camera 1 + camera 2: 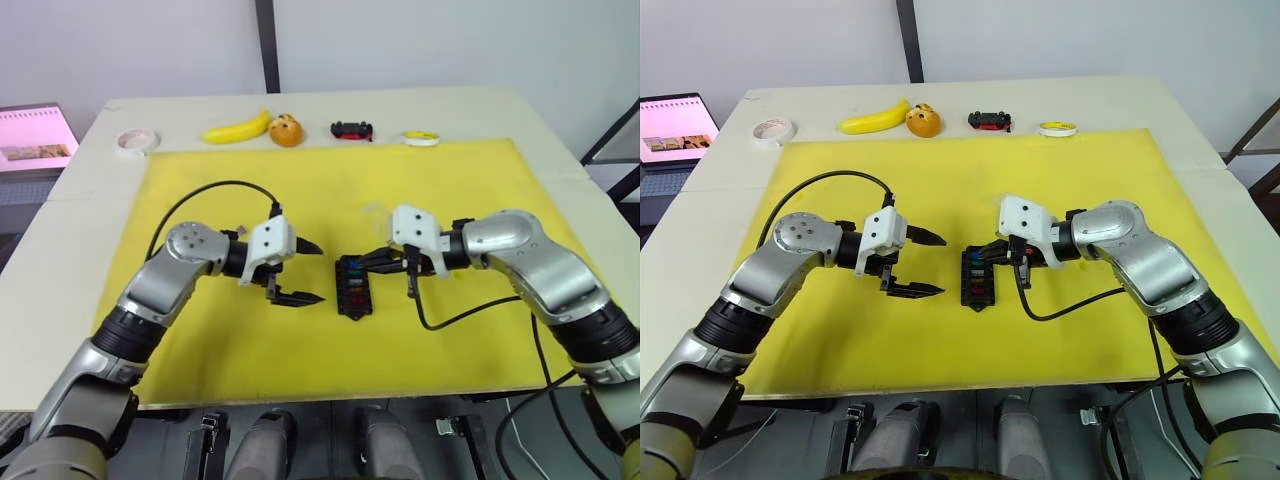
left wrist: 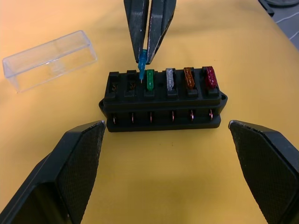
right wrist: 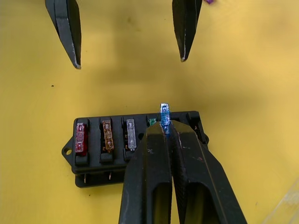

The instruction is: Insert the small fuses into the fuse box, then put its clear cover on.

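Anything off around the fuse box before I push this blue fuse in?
Nothing damaged or spilled. The fuse box sits flat with green, grey, orange and red fuses upright. The right gripper holds the blue fuse slightly tilted over its slot. The clear cover lies apart, intact.

I see a pale beige rectangular table (image 1: 70, 250) covered by a large yellow mat (image 1: 330, 180), a plain white wall (image 1: 420, 40) behind, split by a dark vertical post (image 1: 265, 45). Lighting looks even.
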Action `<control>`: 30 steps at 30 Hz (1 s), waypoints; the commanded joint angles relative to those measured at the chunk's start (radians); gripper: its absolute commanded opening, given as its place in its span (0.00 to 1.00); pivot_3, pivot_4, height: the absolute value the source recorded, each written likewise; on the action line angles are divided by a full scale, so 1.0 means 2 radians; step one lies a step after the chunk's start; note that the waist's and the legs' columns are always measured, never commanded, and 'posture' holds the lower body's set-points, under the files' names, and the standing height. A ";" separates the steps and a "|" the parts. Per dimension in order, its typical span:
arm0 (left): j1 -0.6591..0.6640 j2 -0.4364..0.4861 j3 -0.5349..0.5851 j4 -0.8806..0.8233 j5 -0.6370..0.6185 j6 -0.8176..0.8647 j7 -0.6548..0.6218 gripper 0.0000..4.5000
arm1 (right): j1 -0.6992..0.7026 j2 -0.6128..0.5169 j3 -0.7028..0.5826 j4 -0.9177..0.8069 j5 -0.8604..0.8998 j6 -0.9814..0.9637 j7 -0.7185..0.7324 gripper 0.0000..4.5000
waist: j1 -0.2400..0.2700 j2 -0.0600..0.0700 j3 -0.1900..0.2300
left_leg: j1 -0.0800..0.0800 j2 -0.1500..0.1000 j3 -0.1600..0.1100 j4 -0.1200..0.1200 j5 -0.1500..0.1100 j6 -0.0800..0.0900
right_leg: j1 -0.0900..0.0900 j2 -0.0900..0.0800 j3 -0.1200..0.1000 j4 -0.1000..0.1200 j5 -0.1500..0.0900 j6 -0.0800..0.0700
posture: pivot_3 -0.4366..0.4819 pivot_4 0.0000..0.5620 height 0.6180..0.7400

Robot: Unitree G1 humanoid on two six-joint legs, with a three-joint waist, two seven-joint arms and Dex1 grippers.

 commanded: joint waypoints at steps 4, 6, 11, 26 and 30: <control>-0.006 -0.003 0.016 0.000 0.008 -0.010 -0.007 0.99 | -0.019 0.016 -0.022 0.010 -0.020 -0.012 0.020 0.00 | 0.000 0.000 0.000 | 0.000 0.000 0.000 0.000 0.000 0.000 | 0.000 0.000 0.000 0.000 0.000 0.000 | 0.48 0.27 1.00; -0.006 -0.005 0.017 0.000 0.009 -0.010 -0.007 0.99 | -0.020 0.019 -0.024 0.011 -0.024 -0.013 0.023 0.00 | 0.000 0.000 0.000 | 0.000 0.000 0.000 0.001 0.000 0.000 | 0.000 0.000 0.000 0.000 0.000 0.000 | 0.48 0.27 1.00; -0.008 -0.010 0.017 0.002 0.012 -0.010 -0.005 0.99 | -0.022 0.025 -0.024 0.018 -0.034 -0.015 0.032 0.00 | 0.000 0.000 0.000 | 0.000 0.000 0.000 0.001 0.000 0.000 | 0.000 0.000 0.000 0.000 0.000 0.000 | 0.48 0.27 1.00; -0.005 -0.010 0.021 -0.002 0.016 -0.008 -0.009 0.99 | -0.027 0.045 -0.027 0.037 -0.056 -0.021 0.045 0.00 | -0.001 0.000 0.000 | 0.000 0.000 0.000 0.001 0.000 0.000 | 0.000 0.000 0.000 0.001 0.000 0.000 | 0.48 0.27 1.00; -0.005 -0.012 0.022 -0.003 0.016 -0.005 -0.009 0.99 | -0.024 0.042 -0.021 0.049 -0.069 -0.034 0.049 0.00 | 0.000 0.000 0.000 | 0.000 0.000 0.000 0.001 0.000 0.000 | 0.000 0.000 0.000 0.001 0.000 0.000 | 0.48 0.27 1.00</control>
